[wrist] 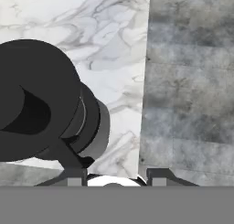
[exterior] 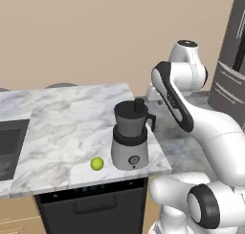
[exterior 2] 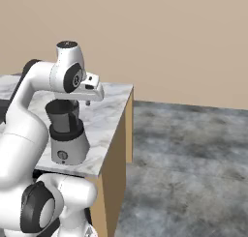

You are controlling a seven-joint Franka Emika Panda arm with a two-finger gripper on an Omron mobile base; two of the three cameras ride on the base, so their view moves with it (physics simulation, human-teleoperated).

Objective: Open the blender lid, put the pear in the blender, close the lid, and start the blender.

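Left base view: the blender (exterior: 130, 141) stands near the front right corner of the marble counter (exterior: 67, 128), its silvery base close to the front edge and the right edge; one small dark knob faces forward; no brand or writing can be read on it. The blender lid (exterior: 132, 107) sits on top of the dark jar, its stubby knob upright; the black side handle points right. The pear (exterior: 97, 164) lies on the counter just left of the blender base, apart from it and close to the front edge. Open marble stretches behind and to the left, up to a dark sink (exterior: 9, 147) at the far left; below the counter is a dark appliance front (exterior: 91, 204) with a handle. The white arm arches over the floor to the right of the counter.

Right base view: the arm's hand reaches over the jar, and the gripper (exterior 2: 87, 103) hangs just right of the blender and above the counter; its jaws stand narrow and hold nothing; the counter's right edge drops to a wooden side panel (exterior 2: 118, 149), with wide grey floor (exterior 2: 189, 168) beyond.

Hand view: looking down, the lid is a black disc at left, the counter's edge runs down the middle, floor to the right; the finger tips (wrist: 75, 175) rise at the bottom, close to the jar's handle.
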